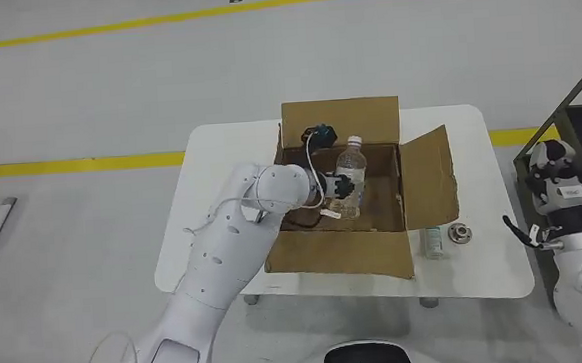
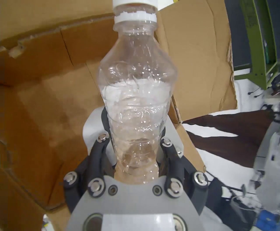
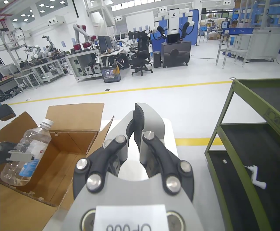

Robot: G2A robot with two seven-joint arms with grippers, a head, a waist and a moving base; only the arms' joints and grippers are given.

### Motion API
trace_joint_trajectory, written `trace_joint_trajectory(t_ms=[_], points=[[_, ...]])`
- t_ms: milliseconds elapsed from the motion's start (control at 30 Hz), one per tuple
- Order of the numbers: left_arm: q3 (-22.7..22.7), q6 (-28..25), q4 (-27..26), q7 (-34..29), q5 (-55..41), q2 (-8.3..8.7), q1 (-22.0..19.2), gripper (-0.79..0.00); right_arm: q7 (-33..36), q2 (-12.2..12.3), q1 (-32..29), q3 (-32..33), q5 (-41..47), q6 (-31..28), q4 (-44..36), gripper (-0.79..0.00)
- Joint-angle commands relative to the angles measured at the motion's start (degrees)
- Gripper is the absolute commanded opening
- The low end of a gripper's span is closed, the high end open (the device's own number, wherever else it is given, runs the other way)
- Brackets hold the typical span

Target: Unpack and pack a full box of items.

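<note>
Over the open box (image 1: 339, 120), the left gripper (image 2: 135, 131) is clamped low on the clear bottle (image 2: 135, 87). I'd raise it free of the box's walls before swinging it sideways. The right gripper (image 3: 136, 129) sits closed and empty.

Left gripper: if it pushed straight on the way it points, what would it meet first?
The left gripper, shut on the bottle, points at the box; the cap would probably meet its wall first, though depth is unclear.
</note>
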Motion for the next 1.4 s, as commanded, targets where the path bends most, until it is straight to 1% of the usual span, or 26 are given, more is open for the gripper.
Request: trace_joint_trajectory(t_ms=[0,67,133,200,367,500,667,767,967,1000,1033,1100,1133,1167,1200,1367], points=[[1.4,1.2,4.5,1.0,0.3,-0.77,-1.5,-0.785,0.2,-0.1,-0.1,-0.1,0.6,-0.1,-0.4,-0.785],[1.8,2.2,7.5,1.5,-1.5,-1.44,-2.2,-0.785,0.5,-0.1,0.2,0.0,2.3,-0.5,-0.9,-0.785],[2.9,2.6,9.8,1.5,-0.3,-1.9,-3.3,-0.785,1.2,-0.1,0.7,0.1,3.2,-1.2,-1.6,-0.785],[2.7,3.4,12.5,1.7,-2.0,-2.33,-3.6,-0.785,2.1,-0.1,1.4,0.4,4.8,-1.9,-2.1,-0.785],[3.5,4.6,16.5,2.0,-1.7,-3.06,-4.6,-0.785,6.9,0.2,4.1,0.1,5.7,-5.2,-1.7,-0.785],[3.4,4.9,18.5,1.6,-1.8,-3.26,-5.0,-0.785,11.6,0.4,5.6,-0.3,7.4,-6.8,-1.5,-0.785],[4.5,5.9,19.8,1.0,0.5,-3.57,-5.2,-0.785,15.5,0.6,6.5,0.6,9.1,-7.5,0.0,-0.785],[5.1,6.9,20.4,0.3,1.4,-3.89,-5.4,-0.785,16.1,0.7,6.8,1.1,9.4,-7.8,0.7,-0.785],[5.5,6.9,21.1,0.2,1.5,-4.52,-6.0,-0.785,15.8,0.8,6.0,1.4,9.3,-7.8,0.7,-0.785],[5.5,6.9,21.1,0.2,1.5,-4.63,-6.1,-0.739,15.8,0.8,5.8,1.5,9.3,-7.8,0.6,-0.785],[5.9,6.8,21.0,0.1,2.0,-4.74,-6.2,-0.671,15.7,0.8,5.7,1.6,9.4,-7.8,0.6,-0.785],[6.0,7.0,20.9,0.0,1.9,-4.98,-6.2,-0.508,15.7,0.9,5.5,1.8,9.3,-7.8,0.5,-0.785],[6.2,7.1,20.9,0.0,2.3,-5.08,-6.3,-0.089,15.6,0.9,5.5,1.8,9.4,-7.9,0.4,-0.785],[6.5,7.2,20.9,-0.2,2.9,-5.17,-6.4,0.0,15.6,0.9,5.4,1.9,9.5,-7.9,0.4,-0.785],[6.4,7.3,21.0,-0.2,2.7,-5.25,-6.4,0.0,15.7,0.9,5.4,2.0,9.6,-7.9,0.3,-0.785],[6.3,7.3,21.4,-0.3,2.6,-5.59,-6.5,0.0,17.0,1.0,5.4,2.0,9.9,-8.9,0.1,-0.693]])
